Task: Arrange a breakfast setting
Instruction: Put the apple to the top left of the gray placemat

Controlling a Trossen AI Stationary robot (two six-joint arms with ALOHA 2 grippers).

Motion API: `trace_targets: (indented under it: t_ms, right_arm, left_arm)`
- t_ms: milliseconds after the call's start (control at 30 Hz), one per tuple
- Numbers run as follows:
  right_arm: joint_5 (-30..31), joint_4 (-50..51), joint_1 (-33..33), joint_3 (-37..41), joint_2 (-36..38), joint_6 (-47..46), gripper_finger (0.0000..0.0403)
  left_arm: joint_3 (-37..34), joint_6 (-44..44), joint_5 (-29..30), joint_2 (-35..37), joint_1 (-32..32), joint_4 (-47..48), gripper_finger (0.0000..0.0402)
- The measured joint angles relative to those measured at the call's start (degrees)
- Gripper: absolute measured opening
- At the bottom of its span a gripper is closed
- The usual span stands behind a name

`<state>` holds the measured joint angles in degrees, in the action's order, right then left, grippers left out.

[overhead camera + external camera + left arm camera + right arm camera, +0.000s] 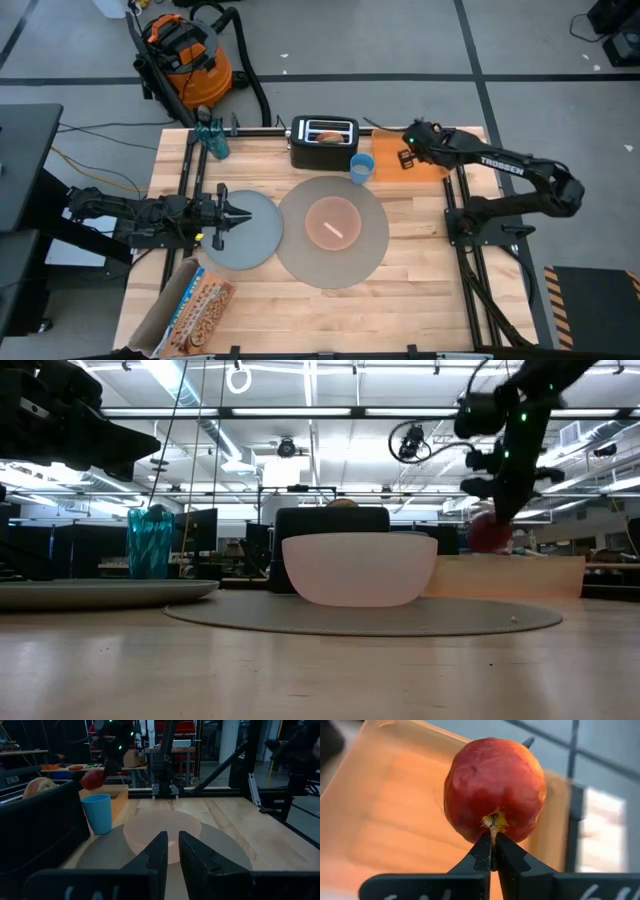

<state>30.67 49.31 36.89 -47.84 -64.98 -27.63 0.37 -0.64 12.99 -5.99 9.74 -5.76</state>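
Note:
The red apple [495,790] hangs in the air over the orange tray [425,165] at the far right, with my right gripper [492,845] shut on it. The translucent pink bowl [332,222] stands on the large grey mat [370,250] in the middle. The grey-blue plate [250,240] lies left of the mat, and my left gripper [240,213] hovers level over it, its fingers nearly together with nothing between them. The blue cup [361,167] stands by the mat's far edge. The bagel [328,135] sticks up out of the black toaster [323,142]. My right gripper pinches the apple's stem [493,824] between its two fingertips, at their free ends only. The fingers slant down from the table's right side. The apple sits just past the fingertips, its stem end toward them, lifted clear of the tray.
A teal glass [213,140] stands at the far left of the table. A snack box [195,305] lies near the front left corner. The toaster stands at the far edge between glass and cup. Bare wood lies in front of the mat and to its right.

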Motion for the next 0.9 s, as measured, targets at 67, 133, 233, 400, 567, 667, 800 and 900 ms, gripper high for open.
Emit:
trace_targets:
  t_ms: [67,133,233,400,567,667,800,900]
  right_arm:
    - [2.8,6.2,-3.4,-3.7,0.1,1.5,0.0018]
    - [5.3,12.2,-7.0,-7.5,-0.1,2.7,0.0018]
    - [7.4,19.8,-12.7,-12.7,-0.9,5.1,0.0018]
    - [7.5,27.2,-22.9,-18.3,-3.8,9.7,0.0018]
    - [8.7,33.1,-33.4,-24.4,-10.0,9.8,0.0018]
    - [8.7,34.6,-38.5,-28.5,-15.0,12.0,0.0018]
    - [8.8,35.9,-44.0,-34.8,-22.7,20.3,0.0018]
    - [10.4,36.5,-46.9,-40.3,-28.3,28.0,0.0018]
  left_arm:
    - [0.0,0.0,0.0,0.0,0.0,0.0,0.0055]
    - [0.0,0.0,0.0,0.0,0.0,0.0,0.0055]
    - [0.0,0.0,0.0,0.0,0.0,0.0,0.0055]
    - [0.0,0.0,0.0,0.0,0.0,0.0,0.0055]
    - [0.0,0.0,0.0,0.0,0.0,0.0,0.0055]
    - [0.0,0.0,0.0,0.0,0.0,0.0,0.0055]
    - [0.0,0.0,0.0,0.0,0.0,0.0,0.0055]
    - [0.0,0.0,0.0,0.0,0.0,0.0,0.0055]
